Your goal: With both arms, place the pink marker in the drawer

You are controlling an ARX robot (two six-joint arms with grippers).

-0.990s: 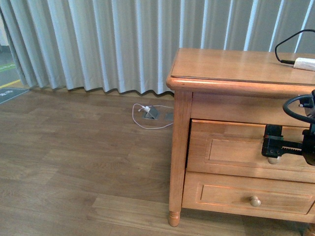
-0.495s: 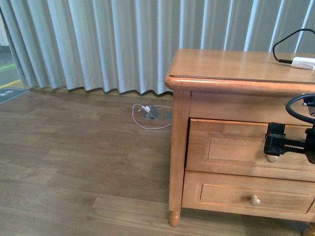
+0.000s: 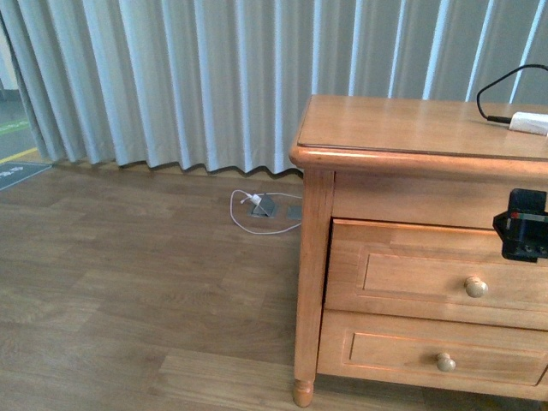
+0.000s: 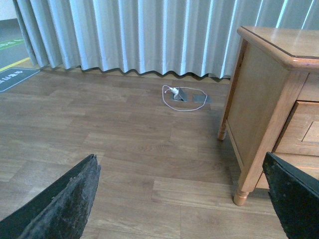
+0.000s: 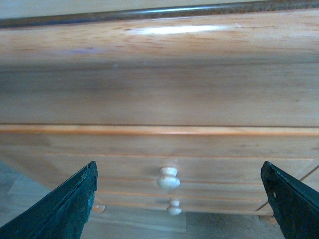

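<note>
Hovering open, right end effector (image 3: 524,226) faces drawer (image 3: 428,272) knob (image 3: 476,287).

The table (image 3: 411,128) is warm honey-brown wood with a glossy sheen, and so is its upper drawer (image 3: 411,274). That drawer's knob (image 3: 476,287) is pale cream. On the tabletop lies a white adapter (image 3: 529,123) with a black cable (image 3: 497,86). Behind the table hang pale grey-white pleated curtains (image 3: 197,77). The floor (image 3: 128,291) is darker grey-brown planking with streaky grain. The right pincer (image 3: 524,225) is black; the left pincer (image 4: 184,199) has matte black fingers (image 4: 65,201).
</note>
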